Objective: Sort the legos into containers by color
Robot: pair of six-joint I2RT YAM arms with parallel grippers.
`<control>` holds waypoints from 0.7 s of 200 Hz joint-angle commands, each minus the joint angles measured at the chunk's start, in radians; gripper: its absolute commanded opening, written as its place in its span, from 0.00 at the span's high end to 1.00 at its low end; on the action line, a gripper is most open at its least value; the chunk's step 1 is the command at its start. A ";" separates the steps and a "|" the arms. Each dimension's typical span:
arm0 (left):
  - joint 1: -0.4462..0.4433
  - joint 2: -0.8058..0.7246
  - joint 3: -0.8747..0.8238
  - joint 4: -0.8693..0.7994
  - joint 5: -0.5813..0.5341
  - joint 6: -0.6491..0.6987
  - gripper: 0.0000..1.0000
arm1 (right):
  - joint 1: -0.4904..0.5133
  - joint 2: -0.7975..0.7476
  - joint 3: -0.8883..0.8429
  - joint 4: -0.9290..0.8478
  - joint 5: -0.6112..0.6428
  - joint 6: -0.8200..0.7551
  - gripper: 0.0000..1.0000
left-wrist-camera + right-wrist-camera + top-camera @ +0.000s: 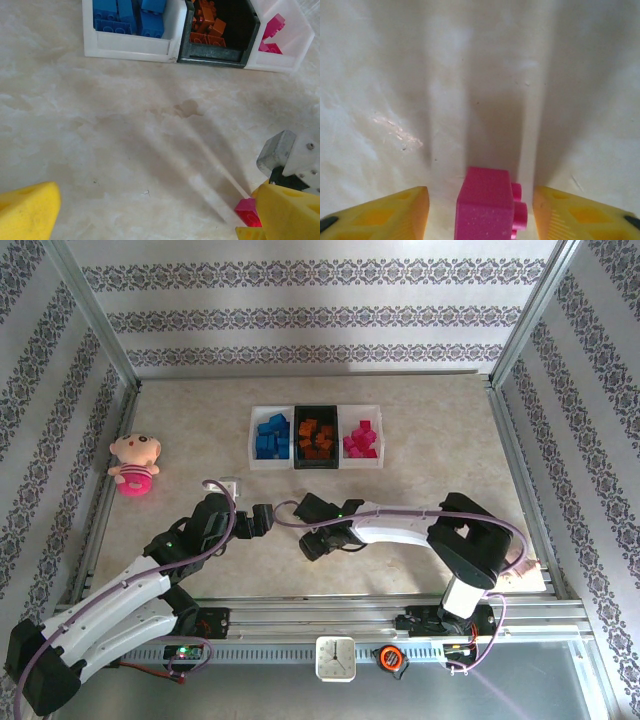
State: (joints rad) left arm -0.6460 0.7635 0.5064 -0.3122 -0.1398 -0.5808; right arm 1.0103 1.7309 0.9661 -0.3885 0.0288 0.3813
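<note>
One magenta-pink lego [487, 205] lies on its side on the table, studs to the right. My right gripper [480, 200] stands open astride it, with a gap between the brick and each yellow finger. That same lego [248, 210] shows beside my left gripper's right finger [287, 212]. My left gripper [155, 215] is wide open, with bare table between its fingers. In the top view my left gripper [265, 517] and right gripper [314, 542] hover close together in front of the containers: a white bin [252, 440] of blue legos, a black bin [297, 435] of orange ones, a white bin [380, 440] of pink ones.
A pink plush doll [135, 465] lies at the far left of the table. A small white part [230, 483] sits on my left arm. Metal rails run along both sides, and a clock [337, 658] stands at the near edge.
</note>
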 commanded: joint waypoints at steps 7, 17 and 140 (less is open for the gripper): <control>0.013 -0.001 0.005 -0.019 -0.016 -0.001 0.00 | -0.007 -0.008 -0.001 -0.014 0.043 -0.001 0.61; 0.013 0.001 0.009 -0.019 -0.025 0.002 0.00 | -0.024 -0.042 -0.013 0.005 0.046 -0.002 0.67; 0.184 0.088 0.106 0.129 -0.211 0.142 0.01 | -0.617 0.138 0.428 0.108 -0.028 -0.034 0.56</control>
State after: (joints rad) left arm -0.5430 0.8268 0.5957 -0.2806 -0.3695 -0.5079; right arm 0.4252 1.7603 1.2968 -0.2615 0.0277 0.3454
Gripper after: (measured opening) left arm 0.994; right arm 0.326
